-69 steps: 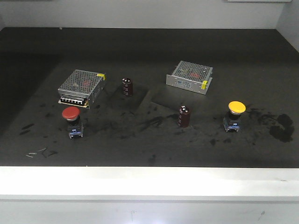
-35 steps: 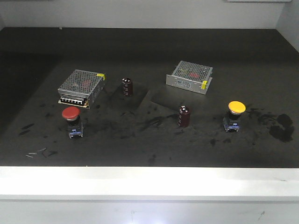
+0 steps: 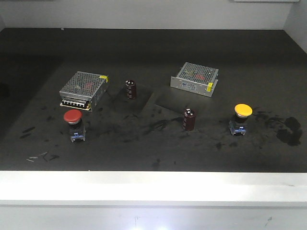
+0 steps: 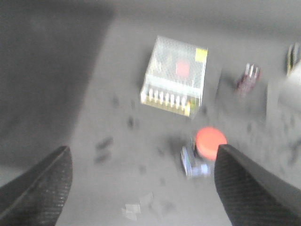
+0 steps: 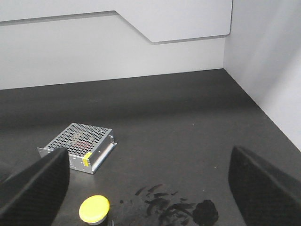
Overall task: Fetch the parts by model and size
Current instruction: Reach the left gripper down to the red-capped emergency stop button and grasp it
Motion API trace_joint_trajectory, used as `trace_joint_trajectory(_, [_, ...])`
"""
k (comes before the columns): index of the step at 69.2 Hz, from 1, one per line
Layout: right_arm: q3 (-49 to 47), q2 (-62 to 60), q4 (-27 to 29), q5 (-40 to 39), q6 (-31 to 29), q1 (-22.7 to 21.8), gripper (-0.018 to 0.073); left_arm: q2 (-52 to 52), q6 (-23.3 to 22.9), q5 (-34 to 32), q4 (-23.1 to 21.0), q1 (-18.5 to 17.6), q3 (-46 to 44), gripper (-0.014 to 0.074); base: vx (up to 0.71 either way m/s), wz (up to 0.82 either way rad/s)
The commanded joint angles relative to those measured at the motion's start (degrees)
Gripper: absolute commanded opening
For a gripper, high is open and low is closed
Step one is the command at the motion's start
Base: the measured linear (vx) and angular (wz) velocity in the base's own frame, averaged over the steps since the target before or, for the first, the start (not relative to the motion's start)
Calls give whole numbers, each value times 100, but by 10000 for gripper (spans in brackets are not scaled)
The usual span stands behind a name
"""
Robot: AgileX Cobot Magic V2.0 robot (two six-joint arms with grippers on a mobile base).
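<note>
1. While the red button [image 3: 73, 116] stands front-left on the worktop [image 3: 153, 48], the left claw [image 4: 141, 157] hangs wide open off to the side, seemingly lining up a grasp.
2. The right claw [image 5: 148, 157], equally wide, overlooks the yellow button [image 5: 94, 209].

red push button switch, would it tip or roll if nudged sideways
The red-capped switch looks top-heavy: its wide cap overhangs a narrower base, so a side nudge probably tips it. Once tipped, the round cap might let it roll.
</note>
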Motion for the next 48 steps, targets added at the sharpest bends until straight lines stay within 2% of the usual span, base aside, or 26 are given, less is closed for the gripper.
trace_joint_trajectory(1, [-199,22,-19,-394,-60,-28,632,165,168,-81,-326,-93,-410,590,0,0])
trace_joint_trajectory(14, [-199,22,-19,-394,-55,-28,626,743,229,139,-432,-683,-727,590,0,0])
trace_joint_trajectory(23, [-199,22,-19,-394,-55,-28,621,1270,-134,261,-417,-991,-946,590,0,0])
trace_joint_trajectory(30, [-199,22,-19,-394,-55,-28,616,1703,-533,547,-364,-1087,-1258,590,0,0])
trace_joint_trajectory(43, [-199,22,-19,-353,-55,-28,608,2506,-745,1347,-299,-1226,-2119,590,0,0])
trace_joint_trajectory(48, [-199,22,-19,-352,-55,-28,603,2829,-968,1672,20,-1304,-2497,590,0,0])
